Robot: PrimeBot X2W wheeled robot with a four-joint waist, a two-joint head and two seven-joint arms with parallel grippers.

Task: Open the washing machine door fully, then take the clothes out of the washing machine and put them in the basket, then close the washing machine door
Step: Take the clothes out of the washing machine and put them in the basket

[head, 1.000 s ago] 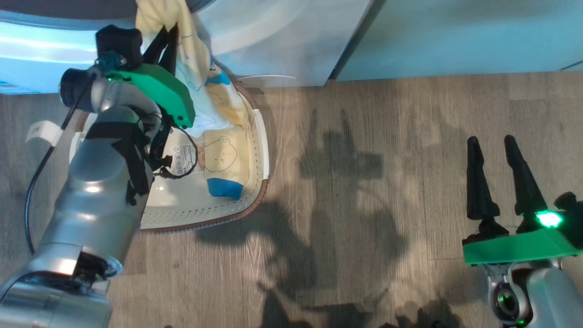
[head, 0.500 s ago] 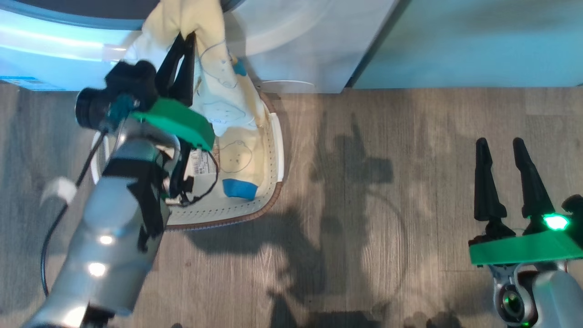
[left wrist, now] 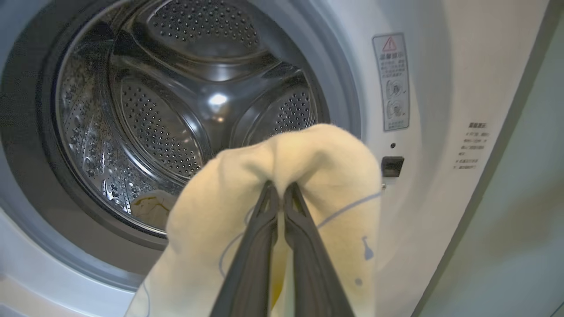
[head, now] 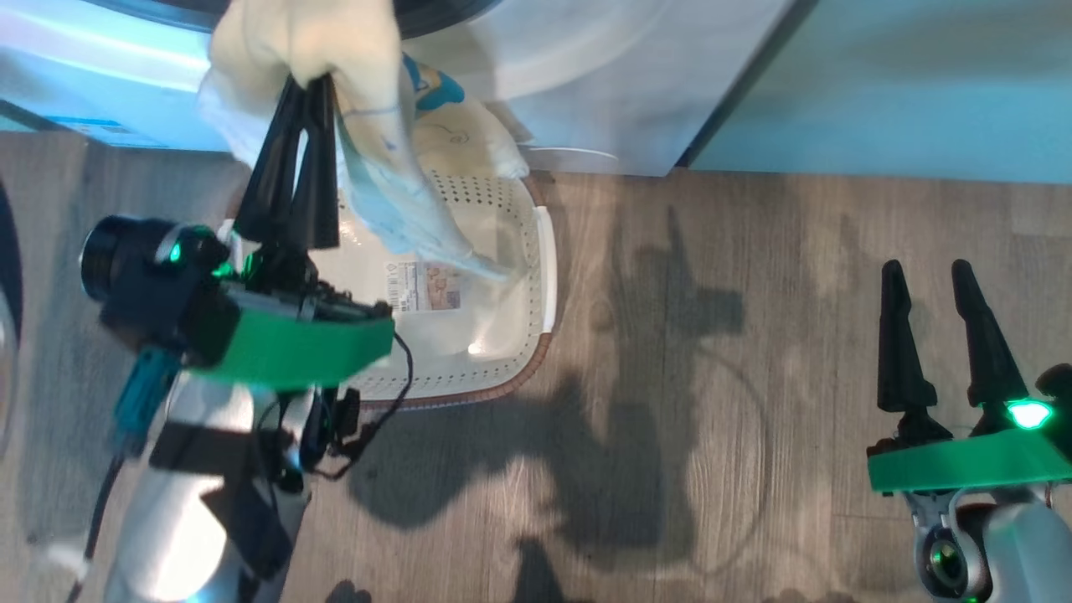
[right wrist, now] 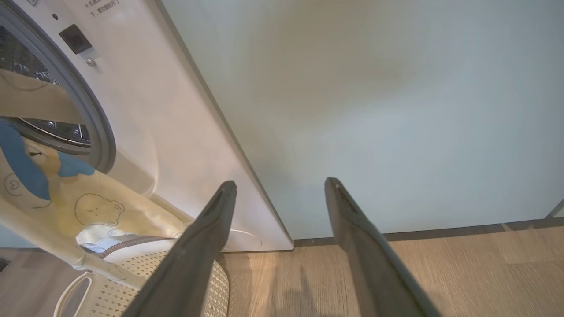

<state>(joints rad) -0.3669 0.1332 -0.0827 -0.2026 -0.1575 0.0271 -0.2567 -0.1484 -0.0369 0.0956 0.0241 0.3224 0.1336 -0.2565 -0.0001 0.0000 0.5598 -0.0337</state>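
Shows the clothes [head: 335, 50] at upper left, pinched in the closed jaws of the left gripper [head: 308, 84]. Lifted within the last second, its lower end now off the floor of the basket [head: 543, 251] (label sticker now bare), hem trailing over it. Leaves the drop pending. Places the right gripper [head: 925, 268] lower right, jaws wide, empty.

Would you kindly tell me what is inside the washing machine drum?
Bare perforated drum and one pale cloth scrap at its bottom; the held clothes hide the lower right.

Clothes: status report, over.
Left end effector shut on clothes, hanging over basket. Right end effector open, empty. Pale piece inside washing machine.
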